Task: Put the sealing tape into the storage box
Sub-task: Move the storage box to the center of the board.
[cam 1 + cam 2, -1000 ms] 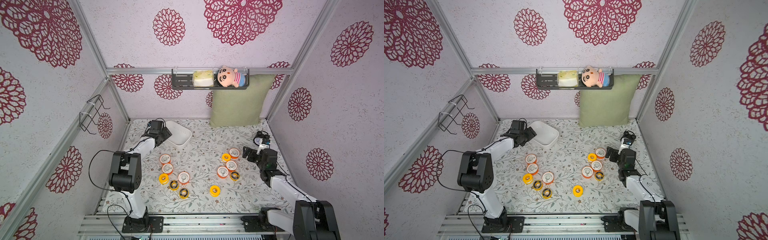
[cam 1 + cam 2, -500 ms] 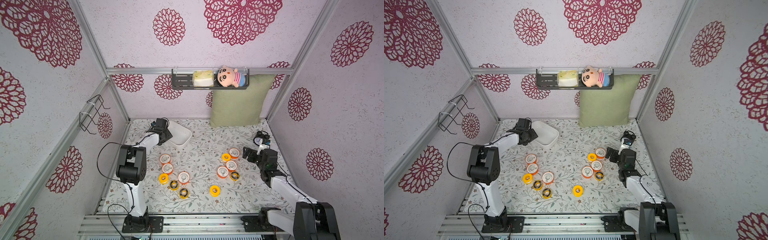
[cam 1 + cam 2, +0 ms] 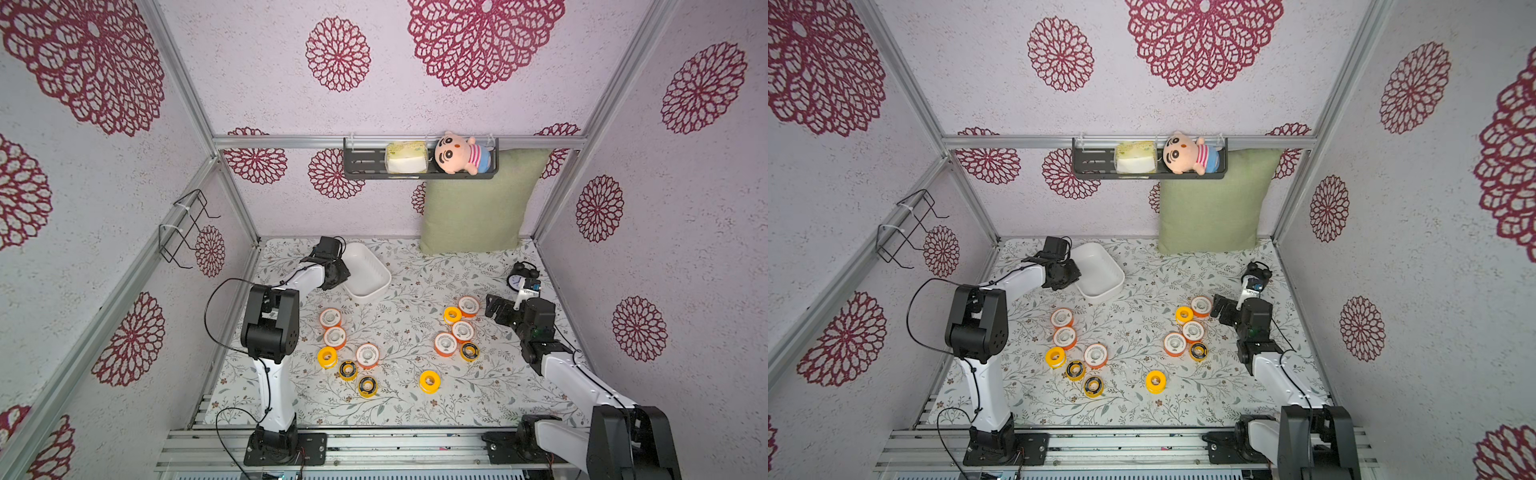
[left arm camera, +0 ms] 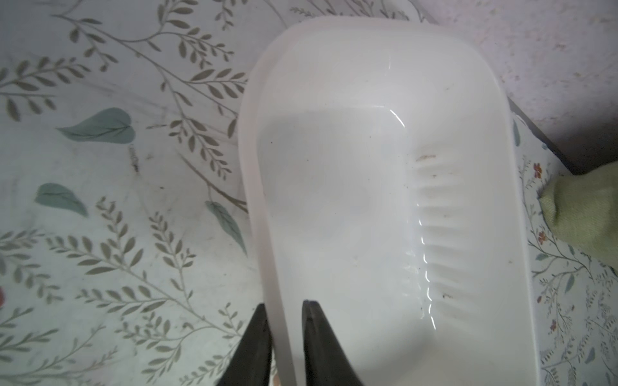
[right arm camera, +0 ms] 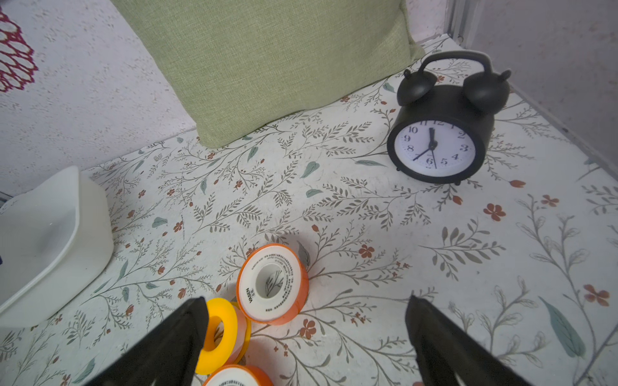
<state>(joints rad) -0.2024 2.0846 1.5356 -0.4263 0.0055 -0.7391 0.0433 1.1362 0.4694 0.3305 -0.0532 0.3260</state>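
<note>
The storage box (image 3: 384,275), a shallow white tub, stands at the back left of the floral mat and holds nothing. My left gripper (image 4: 284,304) is shut on its near long rim, one finger inside and one outside; in both top views it sits at the box's left side (image 3: 1073,276). Sealing tape spools lie flat in two clusters: a left one around (image 3: 335,336) and a right one around (image 3: 462,330), with a lone yellow spool (image 3: 429,381) in front. My right gripper (image 5: 306,298) is open, held above the mat beside an orange spool (image 5: 272,284) and a yellow spool (image 5: 217,334).
A black alarm clock (image 5: 438,147) stands at the back right, just behind my right gripper (image 3: 496,309). A green pillow (image 3: 473,203) leans on the back wall under a black shelf (image 3: 365,162). A wire rack (image 3: 187,226) hangs on the left wall.
My left arm has swung in to the box and its gripper has closed on the rim. The right arm and the spools have not moved.
</note>
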